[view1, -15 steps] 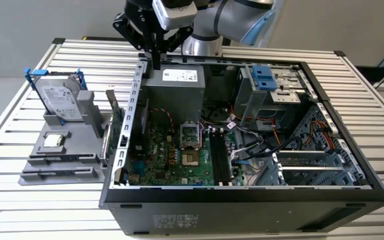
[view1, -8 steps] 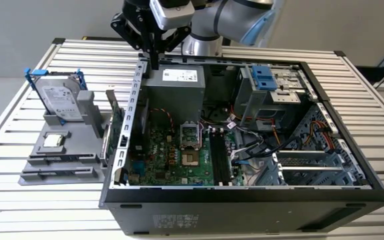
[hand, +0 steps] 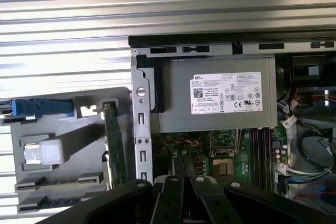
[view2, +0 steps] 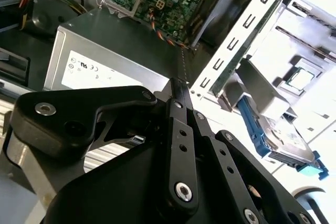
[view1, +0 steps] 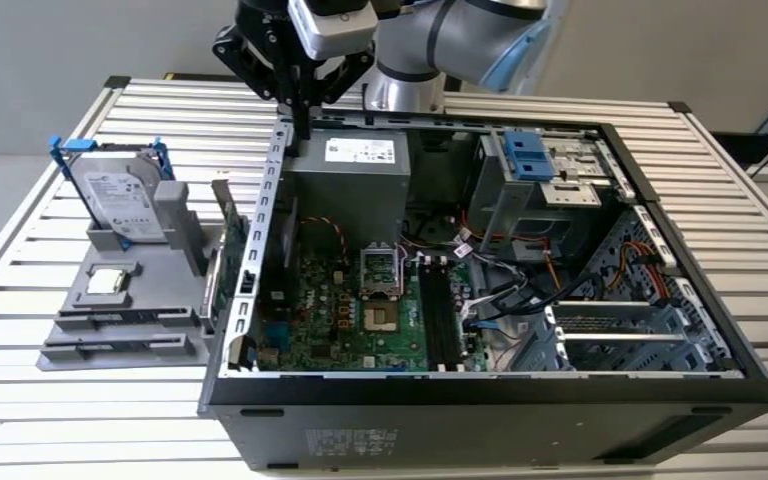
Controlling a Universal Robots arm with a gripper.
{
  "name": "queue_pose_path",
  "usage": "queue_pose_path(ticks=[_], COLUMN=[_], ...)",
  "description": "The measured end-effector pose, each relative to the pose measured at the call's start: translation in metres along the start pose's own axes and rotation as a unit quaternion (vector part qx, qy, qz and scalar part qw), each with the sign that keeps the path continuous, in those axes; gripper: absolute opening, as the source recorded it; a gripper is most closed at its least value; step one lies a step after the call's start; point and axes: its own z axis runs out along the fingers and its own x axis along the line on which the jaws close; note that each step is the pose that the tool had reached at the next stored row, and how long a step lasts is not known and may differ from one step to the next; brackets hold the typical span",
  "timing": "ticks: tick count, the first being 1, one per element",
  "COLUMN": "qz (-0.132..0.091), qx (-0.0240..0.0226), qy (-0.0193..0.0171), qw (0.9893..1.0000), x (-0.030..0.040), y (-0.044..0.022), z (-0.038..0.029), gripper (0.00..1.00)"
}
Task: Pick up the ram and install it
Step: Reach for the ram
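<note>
Gripper (view2: 177, 88): black fingers pressed together, tips meeting; nothing seen betw. them.
Gripper pos.: over rear wall of PC case (view1: 275, 200), at the corner beside silver PSU (view1: 344, 165); touching the wall or not, can't tell.
Ram: can't tell whether it sits in black mobo slots (view1: 440, 315) or in grooves of gray holder (view1: 124, 310).
Holder: on slatted table (view1: 64, 400), to exterior view's left of case; hard drive (view1: 117, 195) in blue frame stands upright on it.
Green card (view1: 233, 255): on edge in holder, at its side nearest case.
</note>
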Motion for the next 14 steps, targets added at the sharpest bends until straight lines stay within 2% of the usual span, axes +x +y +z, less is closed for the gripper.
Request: queue_pose_path(ticks=[14], qz=[0.000], qx=[0.0000], qy=[0.0000], qw=[1.0000], x=[0.0091], y=[-0.0006], z=[-0.0002], gripper=[0.00])
